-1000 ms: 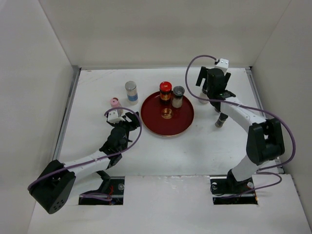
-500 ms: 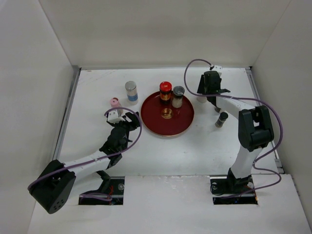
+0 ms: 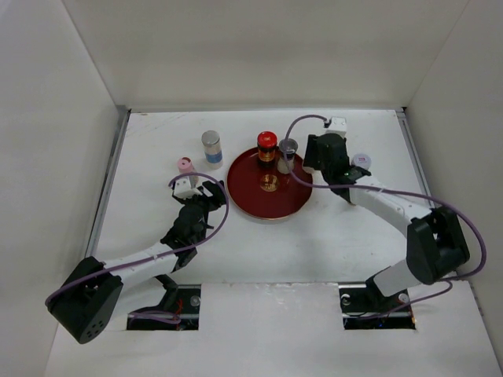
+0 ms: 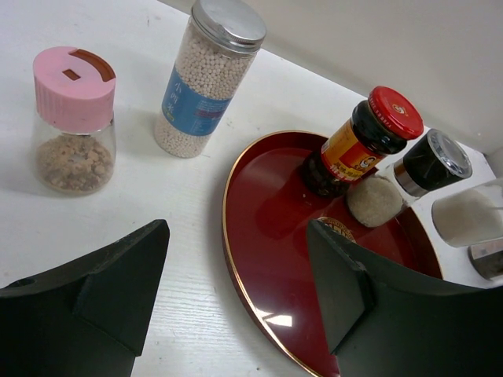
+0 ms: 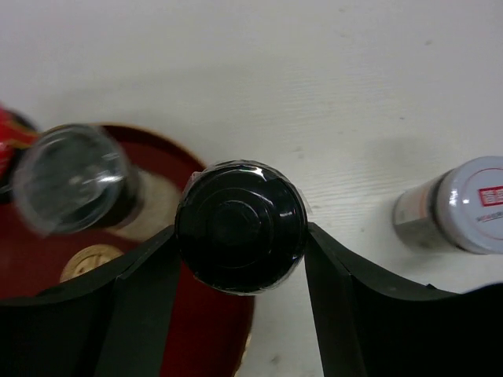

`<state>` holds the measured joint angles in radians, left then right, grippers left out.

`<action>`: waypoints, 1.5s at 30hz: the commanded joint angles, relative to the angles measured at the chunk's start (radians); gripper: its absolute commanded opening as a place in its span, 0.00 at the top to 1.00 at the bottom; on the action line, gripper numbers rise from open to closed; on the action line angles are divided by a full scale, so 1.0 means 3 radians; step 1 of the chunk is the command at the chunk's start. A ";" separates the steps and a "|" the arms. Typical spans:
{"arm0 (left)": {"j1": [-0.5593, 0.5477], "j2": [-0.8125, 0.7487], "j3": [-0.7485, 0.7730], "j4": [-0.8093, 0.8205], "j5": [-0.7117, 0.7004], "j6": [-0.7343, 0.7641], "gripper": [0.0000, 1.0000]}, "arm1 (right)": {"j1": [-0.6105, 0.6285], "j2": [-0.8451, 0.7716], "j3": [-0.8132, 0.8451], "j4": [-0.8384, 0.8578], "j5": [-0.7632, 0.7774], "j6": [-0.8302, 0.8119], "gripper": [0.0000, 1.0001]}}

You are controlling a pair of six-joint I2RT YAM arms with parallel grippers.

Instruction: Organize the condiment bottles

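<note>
A glossy round red plate (image 3: pixel 271 206) sits on the white bench (image 3: pixel 314 239). The right gripper (image 5: pixel 240 230) pinches a smooth black-capped bottle (image 5: pixel 241 221) at the plate's right rim. On the plate stand a red-capped bottle (image 4: pixel 369 141) and a grey-capped shaker (image 3: pixel 288 149). The left gripper (image 4: pixel 237 228) is spread wide and empty by the left rim.

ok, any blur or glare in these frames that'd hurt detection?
Right wrist: the black-capped bottle is sharp, with a faint sheen on its cap, but the clear-lidded shaker at left is smeared and the white-capped bottle is slightly soft. Left wrist: crisp throughout, with one small glare patch on the near rim of the red plate. Top external: even light, faint shadows, no blur.
</note>
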<state>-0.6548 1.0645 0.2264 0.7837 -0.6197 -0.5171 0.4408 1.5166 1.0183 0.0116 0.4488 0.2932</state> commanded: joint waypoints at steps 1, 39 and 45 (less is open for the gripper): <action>0.0012 -0.0005 0.0023 0.0215 0.0020 -0.0035 0.31 | 0.0215 -0.0254 -0.0091 0.0406 0.0084 0.0061 0.53; 0.0017 -0.0041 0.0002 0.0215 0.0015 -0.0040 0.31 | 0.0860 0.0320 0.0313 0.0365 -0.0116 0.0102 0.07; 0.0017 -0.0076 -0.0003 0.0215 0.0010 -0.0046 0.31 | 0.0625 -0.0452 -0.0106 0.0360 -0.0019 0.0142 0.04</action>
<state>-0.6548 1.0626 0.2264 0.7902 -0.6201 -0.5209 0.6785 1.5112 1.0267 0.0666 0.4110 0.3218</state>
